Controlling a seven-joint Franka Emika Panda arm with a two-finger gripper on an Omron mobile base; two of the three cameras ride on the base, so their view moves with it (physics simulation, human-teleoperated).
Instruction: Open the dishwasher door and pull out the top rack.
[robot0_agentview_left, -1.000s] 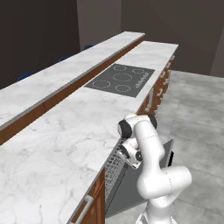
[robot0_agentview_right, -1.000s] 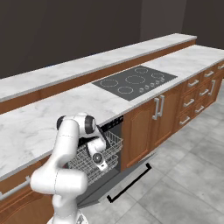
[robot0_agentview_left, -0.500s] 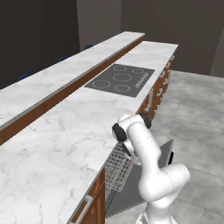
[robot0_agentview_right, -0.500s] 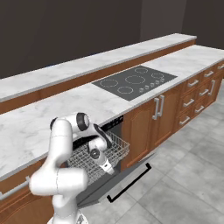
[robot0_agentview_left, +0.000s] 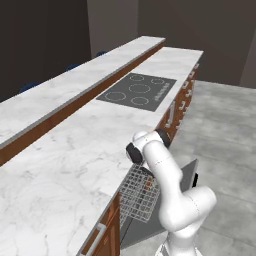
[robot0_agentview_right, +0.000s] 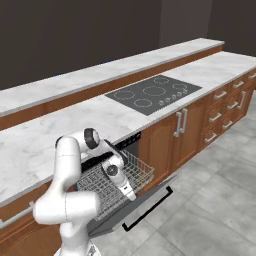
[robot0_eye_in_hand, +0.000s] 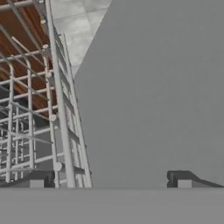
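Note:
The dishwasher door (robot0_agentview_right: 159, 196) hangs down open, a dark grey panel with its black bar handle (robot0_agentview_right: 148, 210) at the outer edge; it also shows as the grey door (robot0_agentview_left: 186, 176) and fills the right of the hand view as the door (robot0_eye_in_hand: 166, 87). The top rack (robot0_agentview_right: 102, 183), a light grey wire basket, sticks out of the opening over the door, also seen as the rack (robot0_agentview_left: 138, 196). My gripper (robot0_agentview_right: 129, 193) is at the rack's front rim, open. In the hand view the gripper (robot0_eye_in_hand: 109, 183) has the rack's rim wires (robot0_eye_in_hand: 61, 109) between its fingertips, near the left one.
A marble counter (robot0_agentview_right: 45, 135) runs above the dishwasher, with a black cooktop (robot0_agentview_right: 152, 92) to the right. Brown cabinet fronts with silver handles (robot0_agentview_right: 180, 122) stand right of the door. Grey tiled floor (robot0_agentview_right: 210, 215) lies in front.
The top rack has slid further out of the dishwasher, and my hand has come out with it. The elbow has swung back. The jaws stay wide.

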